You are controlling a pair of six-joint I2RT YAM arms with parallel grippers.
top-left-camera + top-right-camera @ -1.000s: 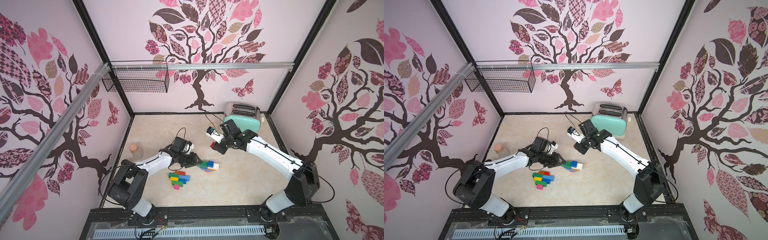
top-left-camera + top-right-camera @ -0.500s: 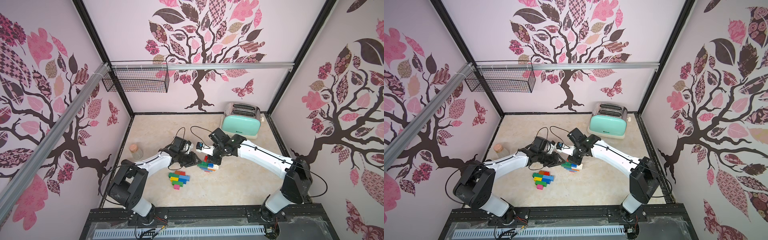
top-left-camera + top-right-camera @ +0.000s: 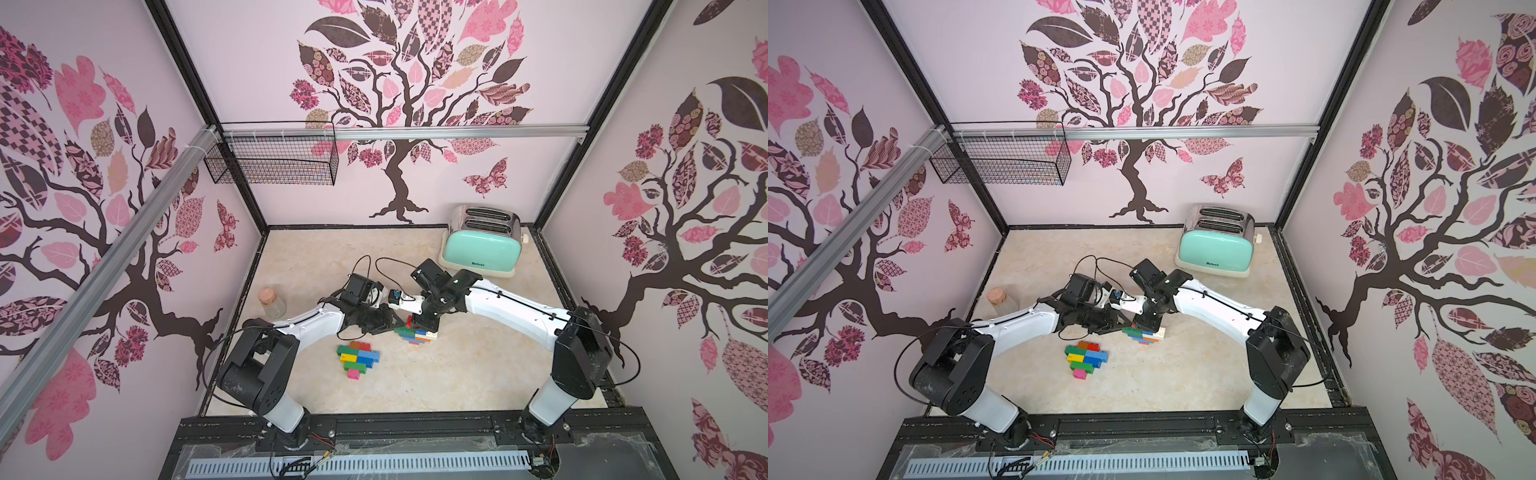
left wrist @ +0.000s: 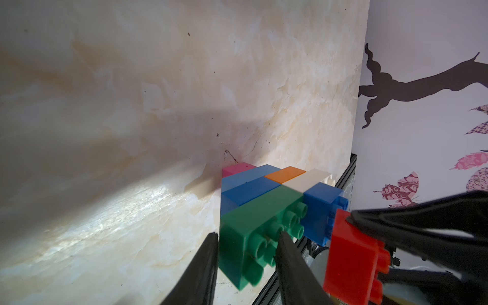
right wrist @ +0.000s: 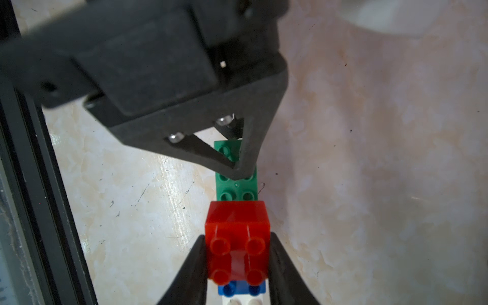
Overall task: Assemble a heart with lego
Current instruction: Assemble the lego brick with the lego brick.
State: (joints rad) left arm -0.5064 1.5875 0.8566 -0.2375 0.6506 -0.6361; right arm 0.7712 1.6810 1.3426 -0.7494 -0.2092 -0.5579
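A small cluster of lego [image 3: 419, 335] [image 3: 1145, 335] sits on the table's middle, made of green, blue, orange, white and pink bricks. My left gripper [image 4: 248, 237] [image 3: 395, 326] is shut on its green brick [image 4: 260, 216] [image 5: 235, 184], one finger on the studded face. My right gripper [image 5: 237, 237] [image 3: 422, 322] is shut on a red brick [image 5: 237, 219] [image 4: 350, 254] and holds it right at the cluster, next to the green brick and over a blue one [image 5: 239, 289]. A larger flat lego cluster [image 3: 358, 358] [image 3: 1086, 357] lies nearer the front, with neither gripper on it.
A mint toaster [image 3: 482, 249] stands at the back right. A corked glass jar [image 3: 271, 301] stands by the left wall. A wire basket [image 3: 274, 160] hangs on the back wall. Cables loop above the two wrists.
My right arm has swung from near the toaster down to the small cluster, carrying the red brick. My left gripper has closed on the green brick.
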